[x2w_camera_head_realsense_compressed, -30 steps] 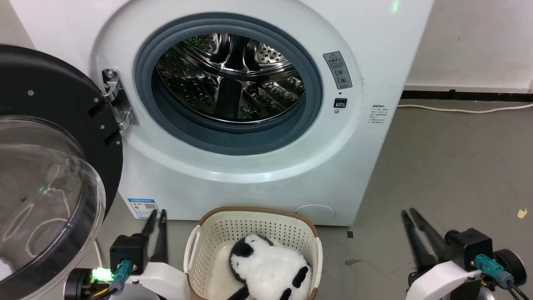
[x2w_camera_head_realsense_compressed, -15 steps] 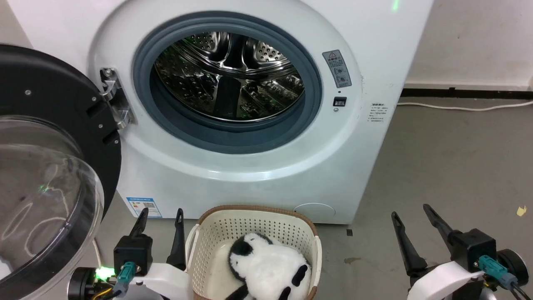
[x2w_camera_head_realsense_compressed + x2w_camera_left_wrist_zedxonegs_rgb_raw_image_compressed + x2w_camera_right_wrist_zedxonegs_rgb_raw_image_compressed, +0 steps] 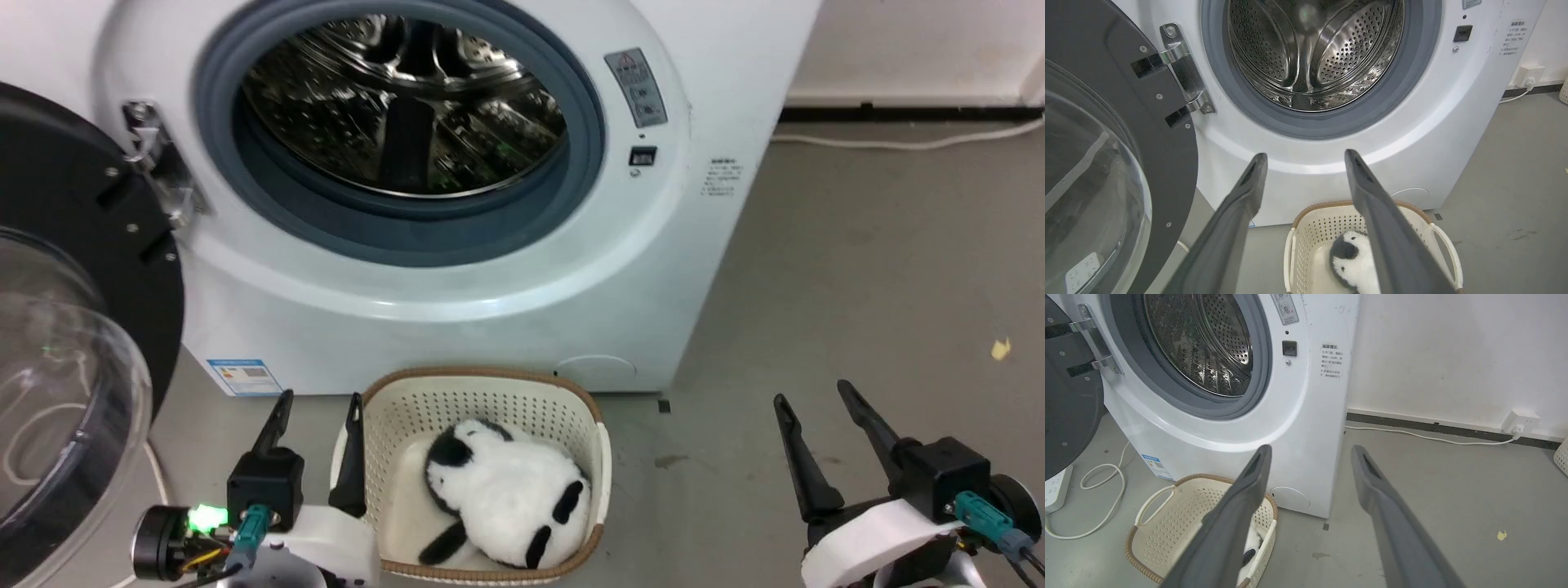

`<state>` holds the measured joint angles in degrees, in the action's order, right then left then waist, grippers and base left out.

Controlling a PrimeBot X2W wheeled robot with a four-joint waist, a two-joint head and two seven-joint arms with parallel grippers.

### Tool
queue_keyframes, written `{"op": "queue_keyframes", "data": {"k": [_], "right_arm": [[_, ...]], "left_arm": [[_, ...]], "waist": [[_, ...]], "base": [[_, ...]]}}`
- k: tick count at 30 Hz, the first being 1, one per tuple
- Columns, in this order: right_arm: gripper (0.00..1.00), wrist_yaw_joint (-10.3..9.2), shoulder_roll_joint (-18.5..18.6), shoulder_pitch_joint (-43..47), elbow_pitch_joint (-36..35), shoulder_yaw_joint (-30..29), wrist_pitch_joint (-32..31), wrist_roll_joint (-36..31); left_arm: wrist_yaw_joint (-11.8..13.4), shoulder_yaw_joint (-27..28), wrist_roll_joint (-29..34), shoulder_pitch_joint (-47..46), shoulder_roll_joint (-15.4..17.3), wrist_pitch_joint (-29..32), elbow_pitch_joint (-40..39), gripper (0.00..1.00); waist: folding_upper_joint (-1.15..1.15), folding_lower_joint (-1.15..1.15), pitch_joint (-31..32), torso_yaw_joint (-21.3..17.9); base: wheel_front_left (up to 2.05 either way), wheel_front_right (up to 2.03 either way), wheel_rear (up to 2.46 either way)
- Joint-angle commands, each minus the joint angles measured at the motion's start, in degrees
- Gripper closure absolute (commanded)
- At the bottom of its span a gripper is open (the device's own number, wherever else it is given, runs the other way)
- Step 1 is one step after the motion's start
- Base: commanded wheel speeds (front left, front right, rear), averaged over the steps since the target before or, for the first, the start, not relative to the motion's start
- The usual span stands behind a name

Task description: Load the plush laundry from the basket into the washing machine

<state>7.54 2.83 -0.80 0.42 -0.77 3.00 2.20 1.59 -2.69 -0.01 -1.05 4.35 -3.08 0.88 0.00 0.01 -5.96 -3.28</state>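
The plush laundry lies inside the basket, a fluffy white body with black patches, slumped against the basket's right wall as the head view shows it. The basket stands on the grey floor just in front of the washing machine, below its round opening. The machine's door is swung wide to the robot's left with its clear dome bulging outward, and the shiny perforated drum shows inside the grey seal.

The left gripper is released, its 2 dark fingers spread apart and pointing toward the machine. Its inner finger stands just beside the basket's left rim, apart from the toy. In the left wrist view that finger crosses in front of the toy's black-and-white head.

The right gripper is released too, its 2 fingers parted above bare floor, well to the right of the basket. A white cable runs along the floor near the wall, and a small yellow scrap lies on the floor at the right
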Motion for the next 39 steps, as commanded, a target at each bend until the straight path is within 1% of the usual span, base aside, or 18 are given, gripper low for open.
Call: {"op": "queue_keyframes", "data": {"k": [1,9,10,20,25,32,39], "right_arm": [[0.0,-0.01,0.0,-1.0,-0.3,0.0,0.5,0.5],[0.0,-0.02,0.0,-2.5,-1.1,-0.1,1.5,2.0],[0.0,-0.02,0.0,-3.1,-1.3,0.2,2.0,2.5],[0.0,-0.02,0.0,-4.3,-1.9,1.0,3.2,3.7],[0.0,-0.02,0.0,-4.9,-2.2,1.0,3.8,4.3],[0.0,-0.03,0.0,-6.1,-2.6,1.7,4.7,5.3],[0.0,-0.03,0.0,-7.3,-2.8,2.3,5.6,6.5]], "left_arm": [[0.3,-0.1,0.2,-1.1,0.3,-0.5,0.2,0.0],[0.4,-0.6,0.5,-3.6,1.8,-1.4,1.6,0.0],[0.2,-0.9,0.3,-4.9,2.5,-1.9,3.1,0.0],[-0.9,-2.2,-0.4,-8.5,3.9,-1.1,10.0,0.0],[-1.9,-3.1,-0.7,-10.4,4.7,-1.3,13.4,0.0],[-3.1,-5.1,0.0,-14.0,6.7,-1.7,20.6,0.0],[-4.2,-6.6,-0.2,-17.9,8.0,-1.7,26.6,0.0]], "waist": [[0.0,-0.01,-0.9,-0.7],[0.0,-0.01,-4.9,-2.7],[0.0,-0.01,-6.7,-3.5],[0.0,-0.01,-11.0,-5.6],[0.0,-0.01,-13.1,-6.8],[0.0,-0.01,-16.7,-8.8],[0.0,-0.01,-20.2,-10.9]], "base": [[0.0,0.0,0.0],[0.0,0.0,0.0],[0.0,0.0,0.0],[0.0,0.0,0.0],[0.0,0.0,0.0],[0.0,0.0,0.0],[0.0,0.0,0.0]]}}
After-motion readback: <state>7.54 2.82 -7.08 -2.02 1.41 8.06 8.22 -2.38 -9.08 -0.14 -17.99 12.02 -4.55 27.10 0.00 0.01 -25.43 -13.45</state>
